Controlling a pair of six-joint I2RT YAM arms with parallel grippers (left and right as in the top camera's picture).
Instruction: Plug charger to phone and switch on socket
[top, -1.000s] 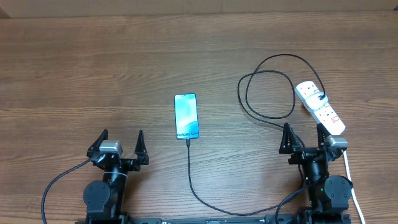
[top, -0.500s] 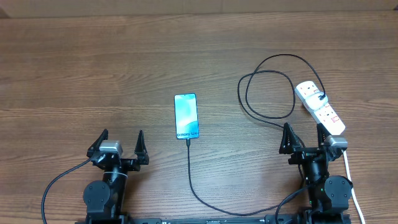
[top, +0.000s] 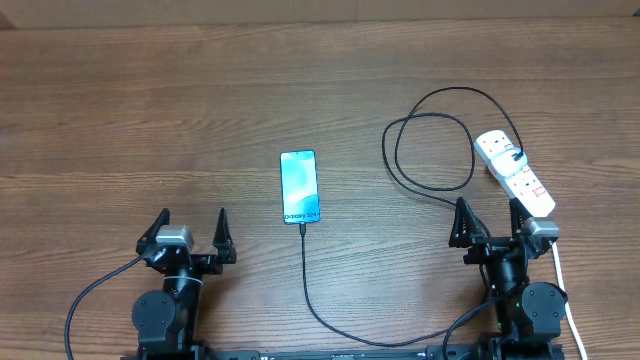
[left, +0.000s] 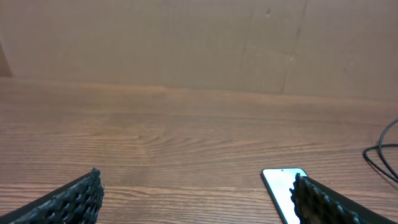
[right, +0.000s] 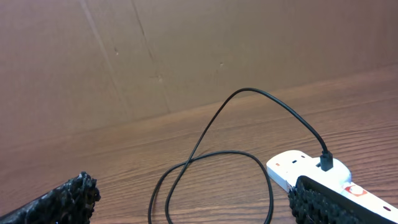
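Observation:
The phone (top: 300, 187) lies flat mid-table with its light blue screen lit; it also shows in the left wrist view (left: 283, 186). The black charger cable (top: 304, 275) runs from the phone's near end, back along the front, and loops (top: 430, 150) to the plug end (top: 513, 155) seated in the white socket strip (top: 515, 172). The right wrist view shows the loop (right: 211, 168), the plug (right: 326, 163) and the strip (right: 305, 171). My left gripper (top: 188, 234) is open and empty, left of the phone. My right gripper (top: 488, 222) is open and empty, just before the strip.
A white cord (top: 565, 290) runs from the strip past my right arm toward the front edge. A brown cardboard wall (left: 186, 43) stands along the table's far edge. Bare wood table (top: 150, 120) lies to the left and far side.
My left gripper has shifted very slightly to the left. Phone, cable, strip and right gripper have not moved.

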